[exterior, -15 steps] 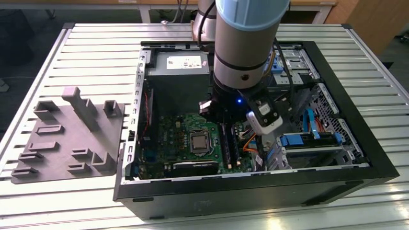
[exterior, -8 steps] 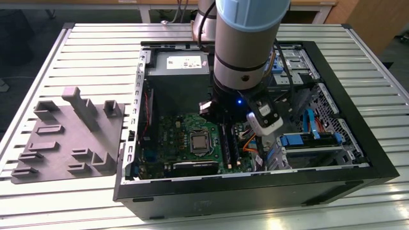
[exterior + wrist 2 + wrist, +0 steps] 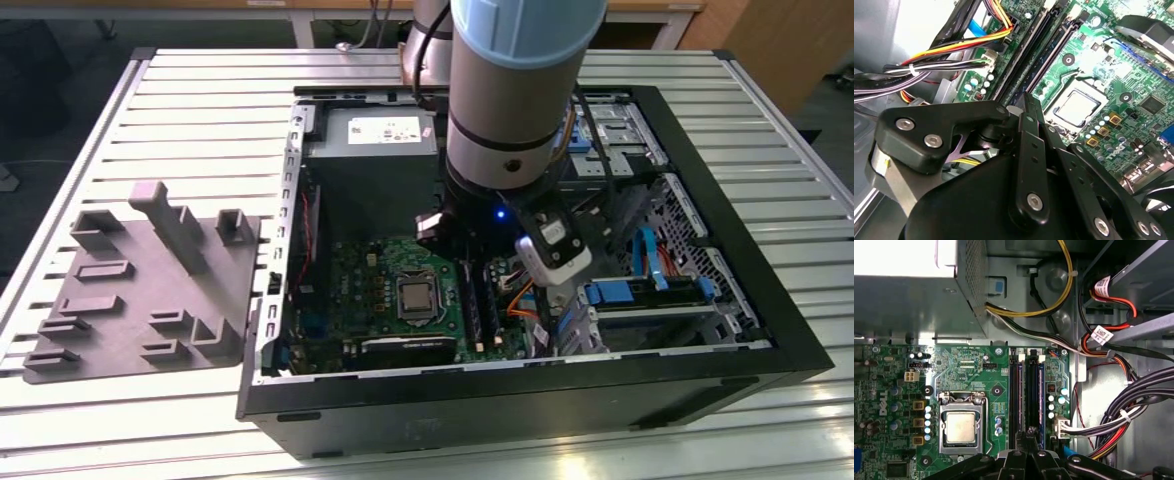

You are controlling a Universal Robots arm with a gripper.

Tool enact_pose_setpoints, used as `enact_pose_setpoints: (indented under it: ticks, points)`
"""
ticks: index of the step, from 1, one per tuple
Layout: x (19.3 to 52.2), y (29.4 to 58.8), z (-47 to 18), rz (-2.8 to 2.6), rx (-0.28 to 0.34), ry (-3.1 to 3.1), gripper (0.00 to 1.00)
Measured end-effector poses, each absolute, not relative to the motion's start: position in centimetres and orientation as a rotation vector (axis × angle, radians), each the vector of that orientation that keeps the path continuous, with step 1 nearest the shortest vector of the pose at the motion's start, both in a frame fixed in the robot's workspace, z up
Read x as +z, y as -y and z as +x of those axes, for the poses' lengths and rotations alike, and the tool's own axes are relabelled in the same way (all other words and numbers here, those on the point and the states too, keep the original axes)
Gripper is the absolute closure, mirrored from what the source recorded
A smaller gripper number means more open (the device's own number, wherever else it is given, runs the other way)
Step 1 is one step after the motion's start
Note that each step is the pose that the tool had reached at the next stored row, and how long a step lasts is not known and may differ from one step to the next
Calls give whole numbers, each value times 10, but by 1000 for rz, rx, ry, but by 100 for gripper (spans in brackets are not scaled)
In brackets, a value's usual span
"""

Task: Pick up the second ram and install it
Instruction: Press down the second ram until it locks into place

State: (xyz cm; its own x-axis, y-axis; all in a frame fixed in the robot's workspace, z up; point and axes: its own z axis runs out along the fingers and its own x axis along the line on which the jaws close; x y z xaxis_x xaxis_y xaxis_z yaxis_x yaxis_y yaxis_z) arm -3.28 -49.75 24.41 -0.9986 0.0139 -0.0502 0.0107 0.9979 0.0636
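Close up, the gripper (image 3: 1026, 107) has its fingers pressed together with nothing between them, tips right over the memory slots. The second ram (image 3: 1032, 397) sits in its slot beside the first (looks seated, latches hard to judge). Beyond lies the processor socket (image 3: 960, 427), then the power supply (image 3: 914, 300)

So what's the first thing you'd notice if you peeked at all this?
The big silver-and-blue robot arm reaching down into the open black computer case on the slatted metal table. Inside the case lies the green motherboard, with a shiny square processor in its socket; the black end effector hangs over the long memory slots beside it. A bundle of colourful wires runs next to the board.
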Motion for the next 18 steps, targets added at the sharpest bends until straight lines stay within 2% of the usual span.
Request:
enact_pose_setpoints:
  ticks: [18]
  points:
    - [244,502,-33,19,98,-3089,89]
